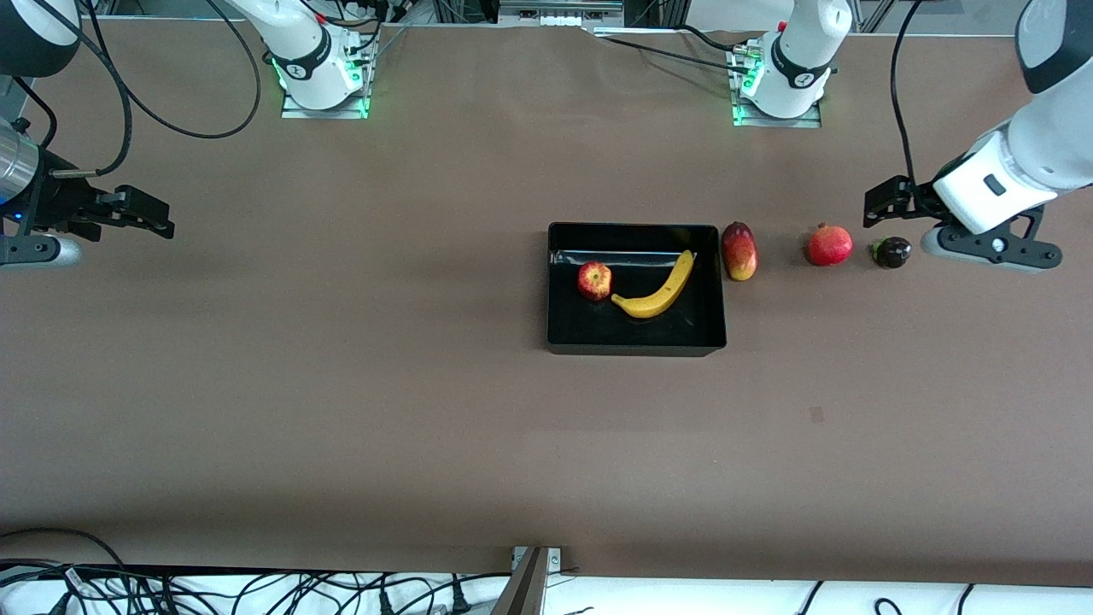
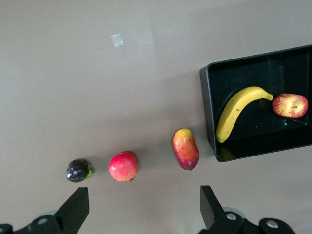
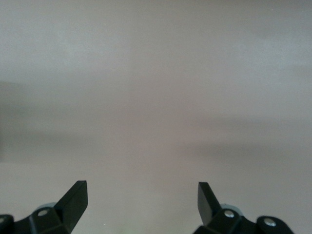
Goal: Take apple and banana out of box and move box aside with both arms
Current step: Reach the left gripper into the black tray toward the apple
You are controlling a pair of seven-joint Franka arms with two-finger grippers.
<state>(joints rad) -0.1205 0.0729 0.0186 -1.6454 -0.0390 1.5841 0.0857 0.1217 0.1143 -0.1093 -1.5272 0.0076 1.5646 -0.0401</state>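
Nothing of the task looks done yet: both fruits lie in the box and the box sits mid-table, so two lifts and the two-armed shove all remain. Starting from the left gripper [image 1: 884, 205], which hangs with its fingers spread wide and empty over the left arm's end of the table, the closest thing is a small dark purple fruit [image 1: 891, 252] almost under it, then a red pomegranate [image 1: 830, 244], then a red-yellow mango [image 1: 739, 250] lying just beside the box wall; none of these belongs to the job. Farther from that claw comes the box [image 1: 635, 342], a glossy black low-walled bin, square to the table. In it the banana [image 1: 658, 289], curved and yellow with darker tips, lies on the floor of the bin, one end near the wall on the mango's side. Its other end comes just beside the apple [image 1: 594, 280], small, round, red with yellow streaks, which is the fruit farther from the left claw. The right gripper [image 1: 141, 213] is also wide and empty, over bare table at the right arm's end, well apart from the box; its wrist view shows only tabletop. The right arm is waiting at its end of the table, while the left arm is moving.
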